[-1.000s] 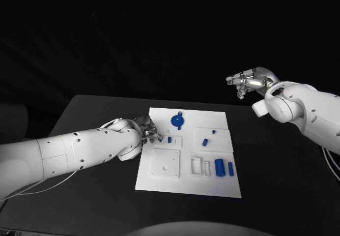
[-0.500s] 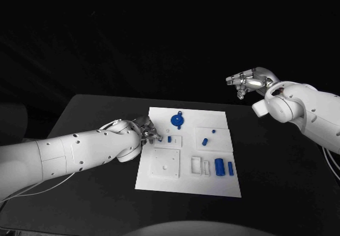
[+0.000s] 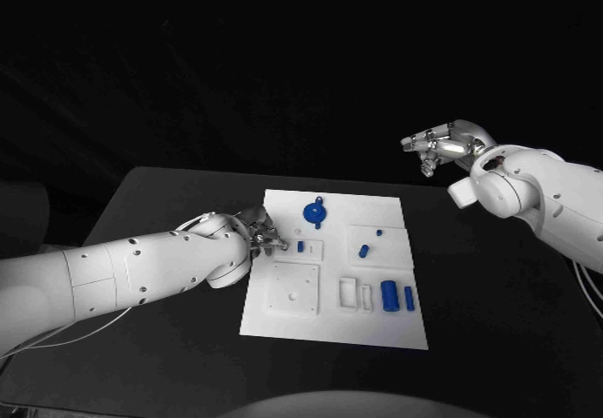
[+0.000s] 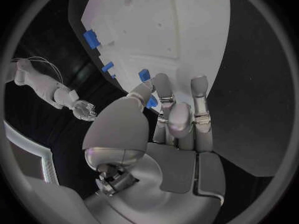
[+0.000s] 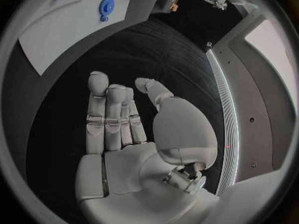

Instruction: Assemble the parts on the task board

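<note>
The white task board (image 3: 333, 326) lies in the middle of the table. On it are a round blue gear-like part (image 3: 315, 212), small blue parts (image 3: 363, 252) and two blue cylinders (image 3: 389, 297). My left hand (image 3: 264, 233) hangs over the board's left edge, fingertips close to a small blue part (image 3: 301, 246). In the left wrist view a blue piece (image 4: 151, 102) shows in the gap between thumb and finger of that hand (image 4: 177, 122); whether it is pinched I cannot tell. My right hand (image 3: 443, 146) is raised beyond the table's far right corner, fingers straight, holding nothing (image 5: 121, 117).
A white square plate with small holes (image 3: 292, 292) and white slotted blocks (image 3: 355, 293) sit on the near half of the board. Black table (image 3: 164, 200) surrounds the board on all sides. Thin white cables (image 3: 76, 326) trail under my left arm.
My left hand has shifted very slightly towards the small blue part at the board's left edge. The right arm and the parts on the board have not moved.
</note>
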You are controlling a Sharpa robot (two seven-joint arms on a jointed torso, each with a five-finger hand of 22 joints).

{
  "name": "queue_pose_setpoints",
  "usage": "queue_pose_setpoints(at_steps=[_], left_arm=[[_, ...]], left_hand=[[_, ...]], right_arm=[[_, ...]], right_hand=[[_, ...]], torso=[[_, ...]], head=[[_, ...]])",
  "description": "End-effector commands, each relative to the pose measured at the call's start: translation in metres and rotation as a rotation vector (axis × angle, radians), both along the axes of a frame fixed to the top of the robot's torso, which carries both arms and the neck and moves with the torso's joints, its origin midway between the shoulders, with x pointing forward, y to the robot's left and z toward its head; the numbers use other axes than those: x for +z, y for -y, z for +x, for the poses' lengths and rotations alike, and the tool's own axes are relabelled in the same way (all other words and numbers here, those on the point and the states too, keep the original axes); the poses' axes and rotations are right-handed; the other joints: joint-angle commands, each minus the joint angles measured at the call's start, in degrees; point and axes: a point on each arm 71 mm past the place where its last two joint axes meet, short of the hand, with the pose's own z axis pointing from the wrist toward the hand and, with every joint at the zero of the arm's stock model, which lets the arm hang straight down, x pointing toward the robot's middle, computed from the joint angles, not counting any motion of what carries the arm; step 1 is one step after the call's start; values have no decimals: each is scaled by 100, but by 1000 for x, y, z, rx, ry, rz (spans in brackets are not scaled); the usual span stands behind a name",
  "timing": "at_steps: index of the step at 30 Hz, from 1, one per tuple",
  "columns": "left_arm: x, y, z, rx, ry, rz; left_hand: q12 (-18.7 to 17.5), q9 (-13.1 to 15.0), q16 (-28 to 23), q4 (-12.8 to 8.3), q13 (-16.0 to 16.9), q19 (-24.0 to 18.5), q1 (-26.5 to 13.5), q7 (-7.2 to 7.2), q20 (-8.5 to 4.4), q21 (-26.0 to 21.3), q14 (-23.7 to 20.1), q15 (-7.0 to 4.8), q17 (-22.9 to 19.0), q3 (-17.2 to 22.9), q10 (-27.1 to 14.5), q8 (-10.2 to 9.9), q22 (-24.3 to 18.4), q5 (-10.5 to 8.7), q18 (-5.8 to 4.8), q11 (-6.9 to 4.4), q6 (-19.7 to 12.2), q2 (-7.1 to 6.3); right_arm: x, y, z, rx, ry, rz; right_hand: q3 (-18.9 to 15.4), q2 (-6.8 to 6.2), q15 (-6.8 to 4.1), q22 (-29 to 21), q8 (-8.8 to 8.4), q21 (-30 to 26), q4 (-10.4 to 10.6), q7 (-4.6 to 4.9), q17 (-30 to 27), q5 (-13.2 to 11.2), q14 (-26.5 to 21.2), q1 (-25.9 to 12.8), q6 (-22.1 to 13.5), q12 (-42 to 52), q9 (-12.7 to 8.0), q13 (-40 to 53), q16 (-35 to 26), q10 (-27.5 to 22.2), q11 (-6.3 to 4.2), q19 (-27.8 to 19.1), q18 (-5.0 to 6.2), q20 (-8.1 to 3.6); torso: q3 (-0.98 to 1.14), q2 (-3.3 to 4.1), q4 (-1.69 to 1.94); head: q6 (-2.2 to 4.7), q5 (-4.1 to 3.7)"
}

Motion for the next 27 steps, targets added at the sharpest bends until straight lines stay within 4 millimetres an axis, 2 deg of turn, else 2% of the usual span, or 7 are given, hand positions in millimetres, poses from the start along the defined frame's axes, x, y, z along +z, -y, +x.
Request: queue_pose_setpoints(at_steps=[1, 10, 22, 27], left_arm=[[-4, 3, -3, -10, -21, 0], [-5, -1, -1, 12, -32, -9], [-6, -2, 0, 40, -77, -42], [-4, 0, 1, 43, -92, -57]], left_hand=[[16, 26, 16, -14, 8, -3, 10, -645, 39, 33, 33, 16, 5, 42, 240, 36, 103, 34, 92, -72, 1228, 4], [27, 110, 29, -37, -6, -8, -46, -648, 45, 54, 32, 12, 5, 124, 239, 57, 101, 46, 103, -82, 1199, 63], [61, 180, 78, -315, 5, -26, -293, -652, 38, 98, 33, 16, 61, 245, 237, 55, 99, 161, 99, -84, 1202, 196], [61, 181, 86, -329, 5, -29, -301, -650, 37, 96, 35, 17, 80, 253, 238, 57, 98, 191, 95, -85, 1211, 210]], right_arm=[[-1, -1, 0, 19, -4, -1], [-2, 0, 0, 17, -7, -1], [-7, -1, 0, 16, -17, 0], [-8, -1, 0, 16, -20, 0]], right_hand=[[1, 38, -21, 7, 6, -33, 25, 0, -6, 8, -34, -7, 32, 24, -6, -3, -11, -22, -24, 216, 85, 34], [19, 31, -21, 4, 7, -54, 50, -2, -8, 12, -37, 5, 40, 24, -6, -3, -13, -27, -25, 214, 86, 34], [35, 28, -22, 4, 7, -62, 54, -1, -9, 10, -39, 14, 42, 22, -5, -5, -14, -29, -24, 216, 86, 33], [35, 28, -22, 4, 7, -62, 54, -1, -9, 10, -39, 14, 42, 22, -5, -5, -14, -29, -24, 216, 86, 33]], torso=[[-1, 2, -3], [-1, 3, -4], [3, 1, -2], [0, 1, -4]], head=[[3, -2], [-3, -7], [-15, -1], [-11, 3]])
